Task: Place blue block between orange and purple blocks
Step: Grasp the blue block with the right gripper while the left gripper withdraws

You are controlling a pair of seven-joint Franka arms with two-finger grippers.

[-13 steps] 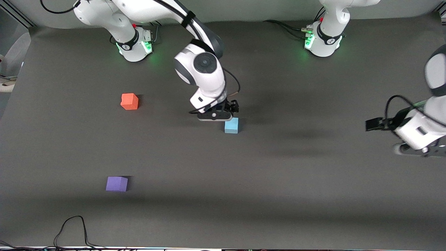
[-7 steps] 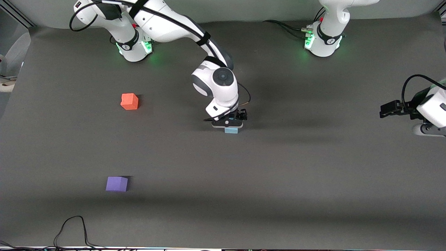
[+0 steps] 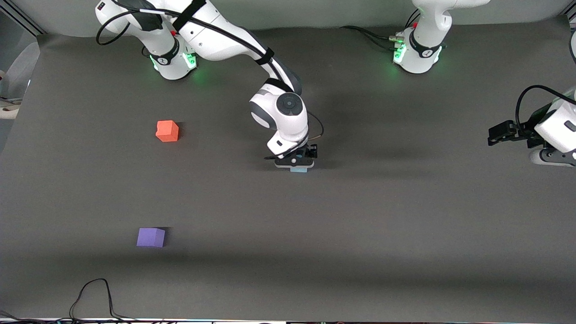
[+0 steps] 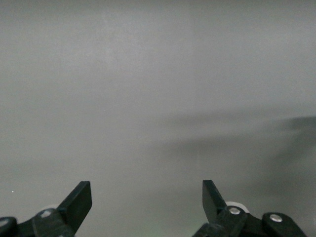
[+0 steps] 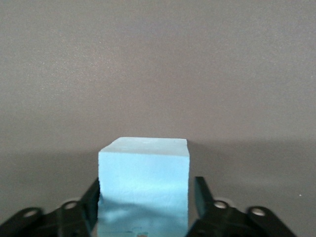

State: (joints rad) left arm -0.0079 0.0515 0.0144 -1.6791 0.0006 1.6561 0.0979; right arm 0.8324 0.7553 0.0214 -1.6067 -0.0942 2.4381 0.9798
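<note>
The blue block (image 3: 299, 170) sits mid-table, mostly covered by my right gripper (image 3: 295, 163), which is low over it. In the right wrist view the blue block (image 5: 144, 173) stands between the fingers of my right gripper (image 5: 146, 191). One finger (image 5: 94, 192) is against its side. The other finger (image 5: 201, 190) is a small gap off, so the jaws are open around it. The orange block (image 3: 167, 131) lies toward the right arm's end. The purple block (image 3: 150, 237) lies nearer the camera than the orange one. My left gripper (image 3: 555, 157) waits at its own end, open and empty (image 4: 147, 197).
A dark grey mat (image 3: 405, 234) covers the table. A black cable (image 3: 92, 294) loops at the table's near edge, nearer the camera than the purple block. The arm bases (image 3: 173, 58) stand along the table's back edge.
My right gripper has come down over the blue block, which now stands between its fingers. My left arm has drawn back toward its own end of the table.
</note>
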